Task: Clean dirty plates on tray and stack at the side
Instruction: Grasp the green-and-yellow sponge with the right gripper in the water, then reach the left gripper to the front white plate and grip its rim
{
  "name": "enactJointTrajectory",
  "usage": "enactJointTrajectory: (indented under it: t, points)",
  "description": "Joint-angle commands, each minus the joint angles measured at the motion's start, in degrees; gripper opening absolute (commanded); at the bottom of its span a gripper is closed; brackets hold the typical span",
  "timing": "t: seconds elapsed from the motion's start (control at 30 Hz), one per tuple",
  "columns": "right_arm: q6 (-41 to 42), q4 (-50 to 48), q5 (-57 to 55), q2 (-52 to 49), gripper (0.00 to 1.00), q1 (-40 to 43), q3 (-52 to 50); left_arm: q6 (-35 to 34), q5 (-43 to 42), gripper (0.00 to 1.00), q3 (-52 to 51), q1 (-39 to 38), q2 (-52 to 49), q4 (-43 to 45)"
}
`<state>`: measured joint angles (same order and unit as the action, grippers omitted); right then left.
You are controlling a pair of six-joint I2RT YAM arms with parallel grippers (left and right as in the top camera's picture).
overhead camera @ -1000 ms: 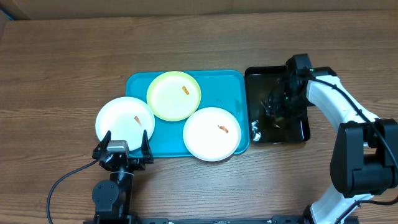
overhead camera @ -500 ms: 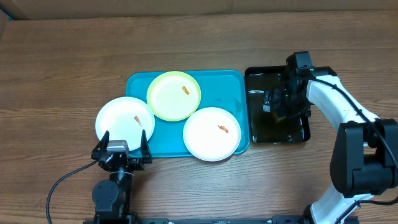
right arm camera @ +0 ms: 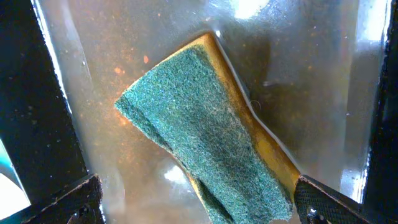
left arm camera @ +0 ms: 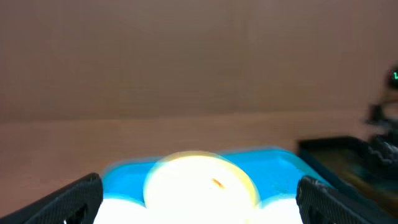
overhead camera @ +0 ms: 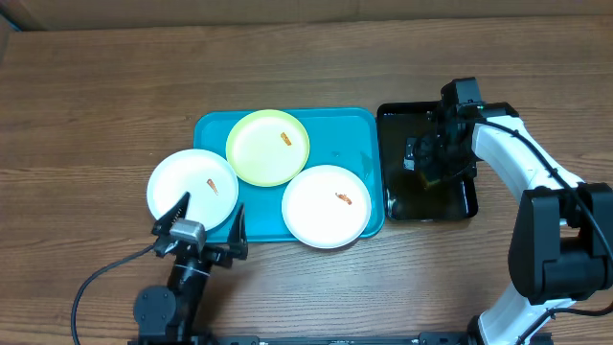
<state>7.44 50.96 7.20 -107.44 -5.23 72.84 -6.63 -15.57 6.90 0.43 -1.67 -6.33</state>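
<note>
The turquoise tray (overhead camera: 335,129) holds a pale yellow-green plate (overhead camera: 268,147) at the back and a white plate (overhead camera: 328,205) at the front right. A second white plate (overhead camera: 192,184) overlaps the tray's left edge. Each has a small orange-red smear. My left gripper (overhead camera: 211,213) is open and empty near the front of the left white plate. Its blurred view shows the yellow-green plate (left arm camera: 200,180) and the tray (left arm camera: 273,163). My right gripper (overhead camera: 426,158) is open over a green and yellow sponge (right arm camera: 205,130). The sponge lies in water between the fingers (right arm camera: 199,202).
A narrower black tray (overhead camera: 397,206) with water stands right of the turquoise tray, and its dark wall (right arm camera: 37,112) shows in the right wrist view. A cardboard wall runs along the back of the wooden table (overhead camera: 96,96).
My left gripper has risen slightly, turned and edged to the right, near the tray's front left corner. My right gripper has shifted slightly in the black tray, and the water has settled.
</note>
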Motion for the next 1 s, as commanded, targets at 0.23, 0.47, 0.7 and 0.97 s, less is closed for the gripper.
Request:
enactJointTrajectory:
  t: [0.23,0.47,0.7,0.97]
  points:
    - [0.04,-0.96,0.57,0.04,1.0,0.44,1.01,0.35,-12.59,1.0,41.46,0.26,-34.8,-35.58]
    - [0.02,-1.42,0.57,0.04,1.0,0.44,1.01,0.22,-22.62,1.0,69.05,0.26,-66.29,-56.3]
    - [0.04,-1.42,0.57,0.04,1.0,0.44,1.01,-4.37,-23.23,0.59,71.89,-2.54,-82.44,-62.36]
    - [0.04,-1.42,0.59,0.04,1.0,0.44,1.01,-19.21,1.25,0.43,61.16,-16.83,-88.15,-60.76]
